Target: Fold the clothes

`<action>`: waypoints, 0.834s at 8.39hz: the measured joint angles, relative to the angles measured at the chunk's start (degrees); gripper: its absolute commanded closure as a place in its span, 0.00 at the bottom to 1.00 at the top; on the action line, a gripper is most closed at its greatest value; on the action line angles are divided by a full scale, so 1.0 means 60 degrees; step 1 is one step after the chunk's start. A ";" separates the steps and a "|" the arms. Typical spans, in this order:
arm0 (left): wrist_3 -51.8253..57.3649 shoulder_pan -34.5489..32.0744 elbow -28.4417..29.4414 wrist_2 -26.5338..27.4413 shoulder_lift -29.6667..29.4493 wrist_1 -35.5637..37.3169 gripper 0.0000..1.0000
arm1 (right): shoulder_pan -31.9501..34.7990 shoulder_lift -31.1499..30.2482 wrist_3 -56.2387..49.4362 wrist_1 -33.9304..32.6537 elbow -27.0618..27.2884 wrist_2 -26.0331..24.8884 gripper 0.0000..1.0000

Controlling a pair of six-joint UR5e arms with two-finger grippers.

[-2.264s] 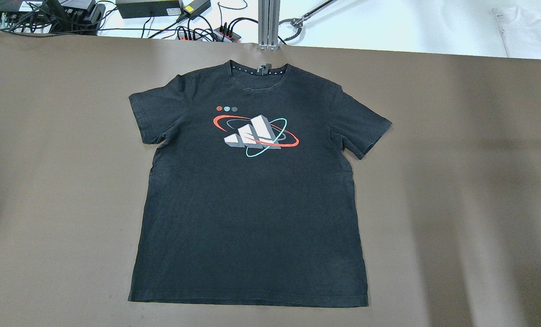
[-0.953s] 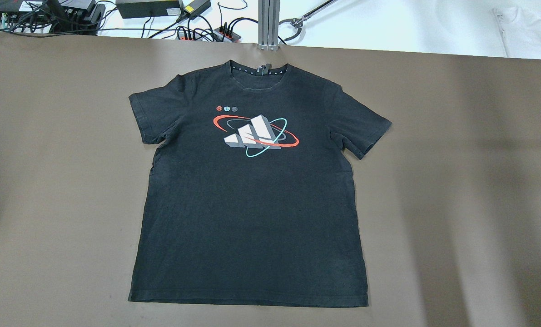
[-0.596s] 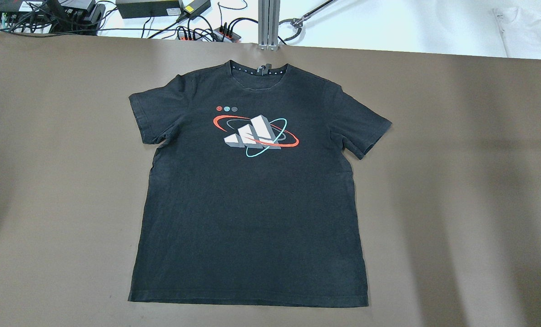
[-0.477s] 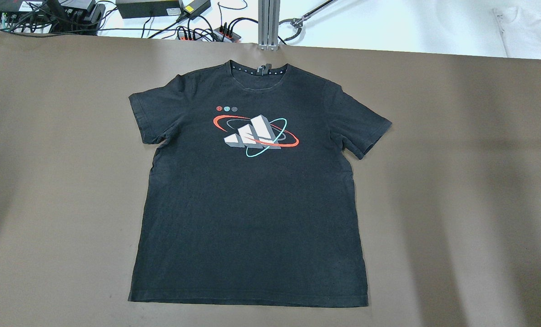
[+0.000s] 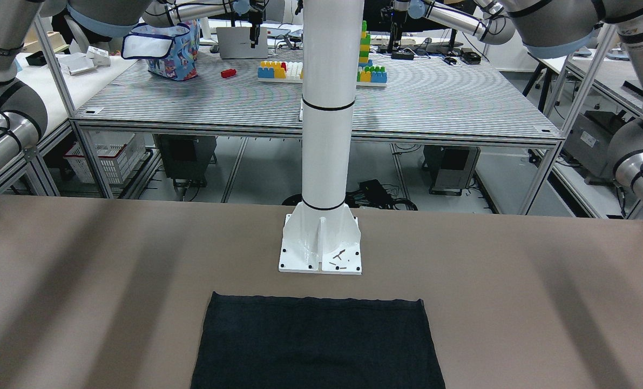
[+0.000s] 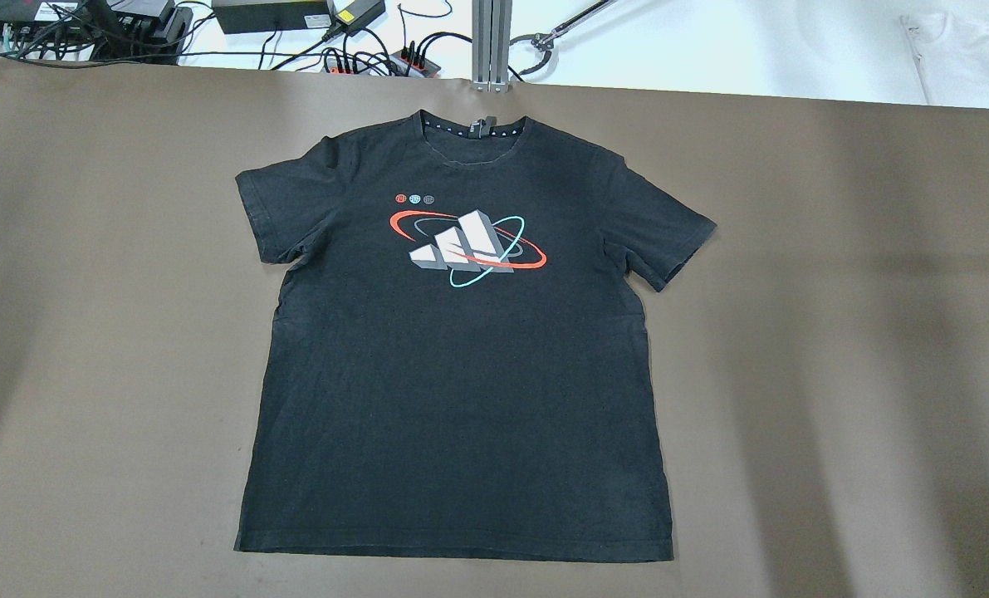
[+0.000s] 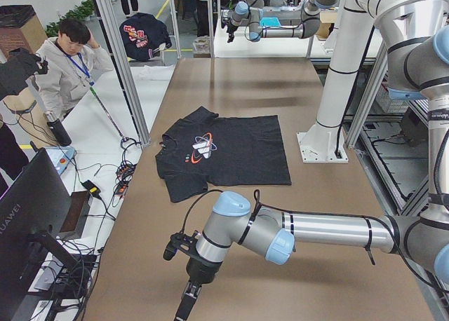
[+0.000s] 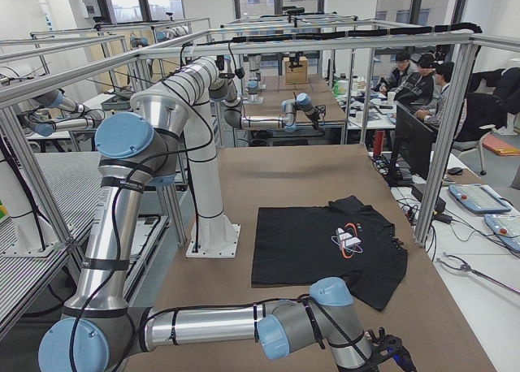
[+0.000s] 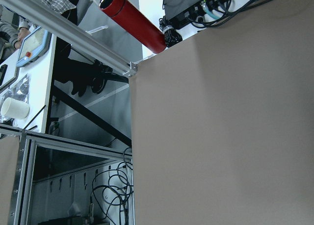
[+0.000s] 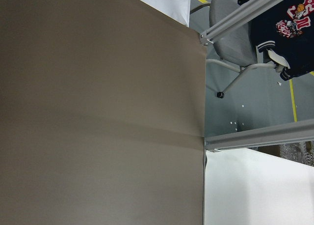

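1. Left gripper [image 7: 188,298]: over the left end of the table [image 6: 87,332]; cannot tell whether the fingers are apart or together.
2. Black T-shirt [image 6: 461,399]: flat mid-table, unfolded, print up, hem near the white pillar [image 5: 326,135].
3. Right gripper [image 8: 388,348]: over the right end; finger state likewise unreadable.

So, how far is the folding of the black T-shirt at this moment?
Done: nothing yet. The T-shirt lies flat on the table, print up, both sleeves spread out, no fold anywhere. In hand: nothing; the left arm and the right arm are over bare table at its ends, away from the shirt. Left: every fold.
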 measured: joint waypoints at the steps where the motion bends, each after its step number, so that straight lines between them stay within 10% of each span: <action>1: -0.0139 0.0032 0.0003 -0.0192 -0.0049 -0.0187 0.00 | -0.0091 0.0039 0.0237 0.0136 0.0000 0.0119 0.06; 7: -0.0196 0.1632 0.0995 -0.0507 -0.1539 -0.0844 0.00 | -0.2224 0.1607 0.1109 0.0331 -0.0392 0.0211 0.06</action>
